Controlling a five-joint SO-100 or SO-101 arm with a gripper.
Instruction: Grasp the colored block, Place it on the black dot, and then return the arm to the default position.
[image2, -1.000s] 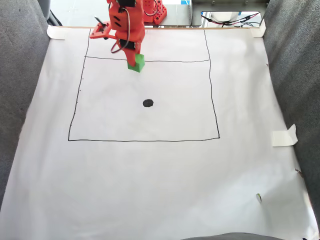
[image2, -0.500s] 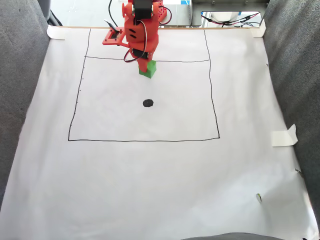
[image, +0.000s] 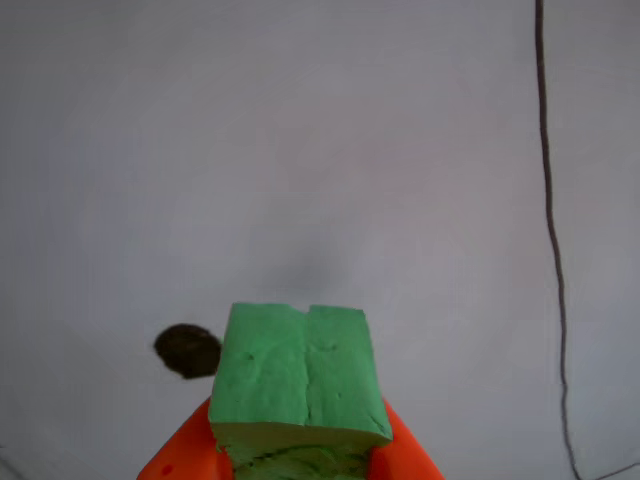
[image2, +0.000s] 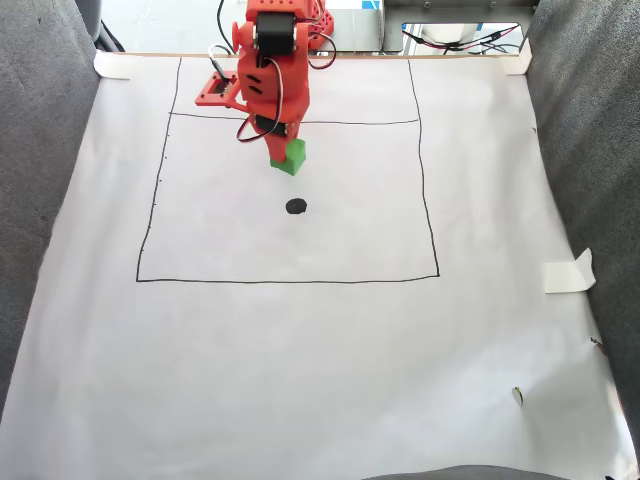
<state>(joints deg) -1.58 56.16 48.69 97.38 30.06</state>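
While clamped narrowly, the gripper (image: 300, 465) holds the green block (image: 298, 380) near the black dot (image: 186, 351).

bare paper (image2: 300, 340) around black dot (image2: 296, 206), no obstacles nearby

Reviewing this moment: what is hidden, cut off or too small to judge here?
- Gripper: in the other view the bottom edge cuts off the fingers, and the green block covers their tips.
- Block's underside: hidden in both views, so its height above the paper cannot be told.
- Black dot: right edge hidden behind the block in the other view.
- Arm base: cut off by the fixed view's top edge.
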